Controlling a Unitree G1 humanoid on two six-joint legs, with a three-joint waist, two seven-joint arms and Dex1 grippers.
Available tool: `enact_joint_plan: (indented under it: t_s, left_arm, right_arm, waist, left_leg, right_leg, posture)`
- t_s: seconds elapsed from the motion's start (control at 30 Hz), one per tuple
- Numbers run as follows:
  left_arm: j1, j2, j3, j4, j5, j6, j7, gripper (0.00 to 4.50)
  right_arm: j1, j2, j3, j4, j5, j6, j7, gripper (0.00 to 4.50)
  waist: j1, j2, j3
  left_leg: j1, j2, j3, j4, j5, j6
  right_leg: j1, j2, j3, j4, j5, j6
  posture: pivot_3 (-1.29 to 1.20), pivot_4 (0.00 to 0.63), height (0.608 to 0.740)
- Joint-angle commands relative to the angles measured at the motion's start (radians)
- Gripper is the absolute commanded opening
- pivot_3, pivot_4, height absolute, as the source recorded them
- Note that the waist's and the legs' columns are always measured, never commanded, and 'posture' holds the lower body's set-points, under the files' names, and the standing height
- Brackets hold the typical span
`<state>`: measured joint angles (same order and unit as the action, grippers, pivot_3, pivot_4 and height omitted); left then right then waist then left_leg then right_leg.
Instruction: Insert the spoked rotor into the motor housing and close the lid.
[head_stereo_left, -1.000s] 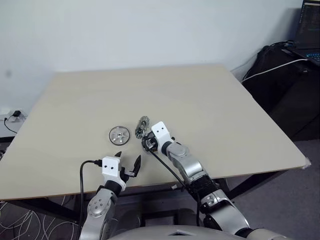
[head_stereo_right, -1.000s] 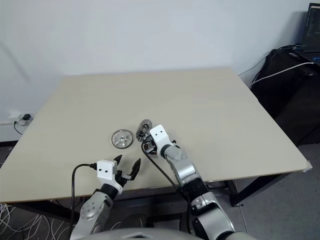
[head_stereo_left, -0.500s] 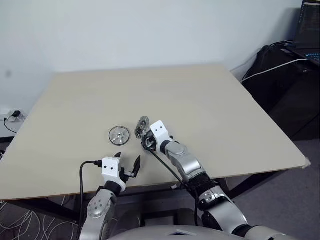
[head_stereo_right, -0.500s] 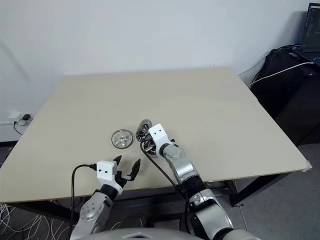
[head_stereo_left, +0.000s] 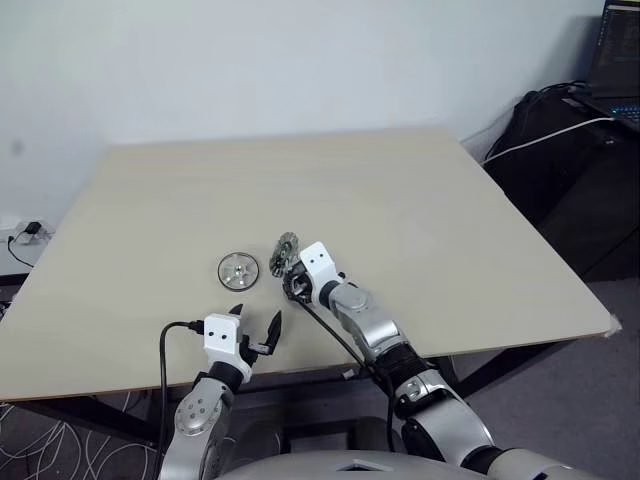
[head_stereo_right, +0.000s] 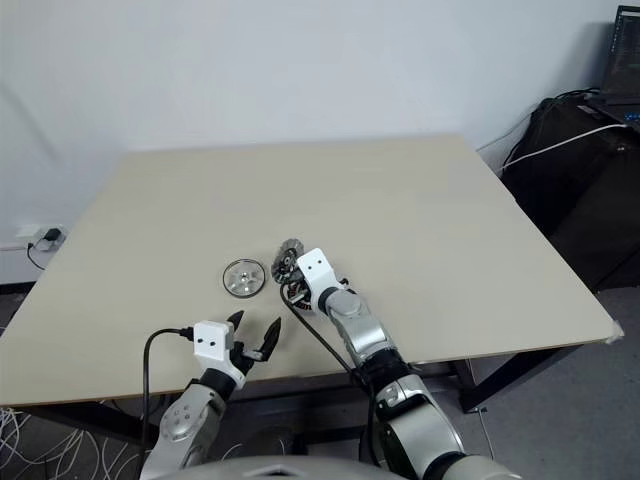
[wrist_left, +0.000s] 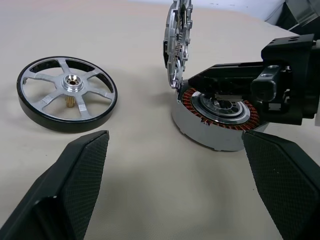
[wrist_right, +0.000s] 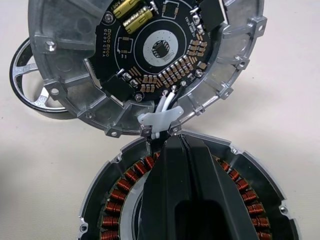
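Note:
The spoked rotor (wrist_left: 67, 95), a dark-rimmed wheel with silver spokes, lies flat on the table left of the motor housing (wrist_left: 215, 120), whose copper windings show. The lid (wrist_right: 155, 55) stands upright at the housing's far edge, its inner circuit board facing the housing. My right gripper (wrist_right: 172, 142) is shut and reaches over the housing's centre. Its tips sit at the base of the lid, by the white wires. My left gripper (head_stereo_left: 257, 328) is open near the table's front edge, short of both parts, with nothing between its fingers (wrist_left: 75, 185).
The beige table (head_stereo_left: 420, 200) stretches wide beyond and to the right of the parts. Its front edge runs just under my left gripper. Black bags, a white cable (head_stereo_left: 540, 135) and a laptop screen (head_stereo_left: 620, 40) stand off the table at the right.
The right elbow has shifted slightly. Both grippers, the rotor, the housing and the lid stay where they were.

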<state>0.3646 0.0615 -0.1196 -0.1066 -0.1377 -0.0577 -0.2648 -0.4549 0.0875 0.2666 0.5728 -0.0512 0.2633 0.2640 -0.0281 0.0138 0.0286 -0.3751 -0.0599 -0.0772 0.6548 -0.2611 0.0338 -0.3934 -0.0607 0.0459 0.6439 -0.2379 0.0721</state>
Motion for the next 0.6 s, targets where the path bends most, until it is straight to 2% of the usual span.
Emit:
enact_joint_plan:
  t_s: [0.03,0.6]
  left_arm:
    - [-0.009,-0.001,-0.002,-0.03,-0.006,-0.025,-0.007,4.5]
    - [-0.011,-0.005,0.0,-0.03,-0.006,-0.023,-0.003,4.5]
  right_arm:
    - [-0.025,0.009,-0.011,0.014,0.0,-0.024,0.005,0.02]
    - [-0.017,0.008,-0.036,-0.006,0.017,-0.046,0.007,0.02]
  waist:
    - [0.0,0.0,0.0]
    - [0.0,0.001,0.0]
  left_leg:
    - [0.0,0.0,0.0,0.0,0.0,0.0]
    - [0.0,0.0,0.0,0.0,0.0,0.0]
  right_leg:
    - [0.0,0.0,0.0,0.0,0.0,0.0]
    - [0.0,0.0,0.0,0.0,0.0,0.0]
  posture:
    - [0.0,0.0,0.74]
    - [0.0,0.0,0.74]
